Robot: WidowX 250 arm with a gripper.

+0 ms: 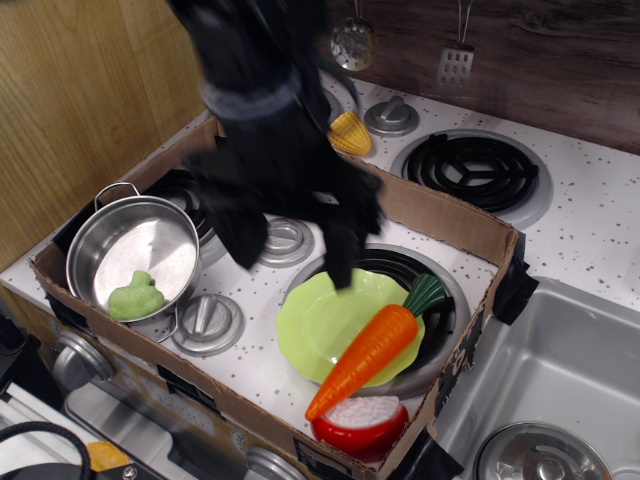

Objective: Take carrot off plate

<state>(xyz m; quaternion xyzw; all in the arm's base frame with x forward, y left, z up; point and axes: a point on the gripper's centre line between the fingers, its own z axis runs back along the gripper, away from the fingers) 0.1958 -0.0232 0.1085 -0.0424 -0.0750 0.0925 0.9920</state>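
The orange carrot (367,350) with its dark green top lies slanted across the right side of the lime-green plate (320,322), its tip hanging over the plate's front rim. The plate sits on the front right burner inside the cardboard box. My black gripper (295,255) hangs above the plate's far left edge, blurred by motion. Its two fingers (343,255) stand wide apart with nothing between them. It does not touch the carrot.
A steel pot (135,255) holding a green toy (135,297) stands at the left. A red bowl with white filling (362,423) sits at the box's front wall (200,395). A yellow corn cob (349,133) lies behind the box. A sink (555,390) is at the right.
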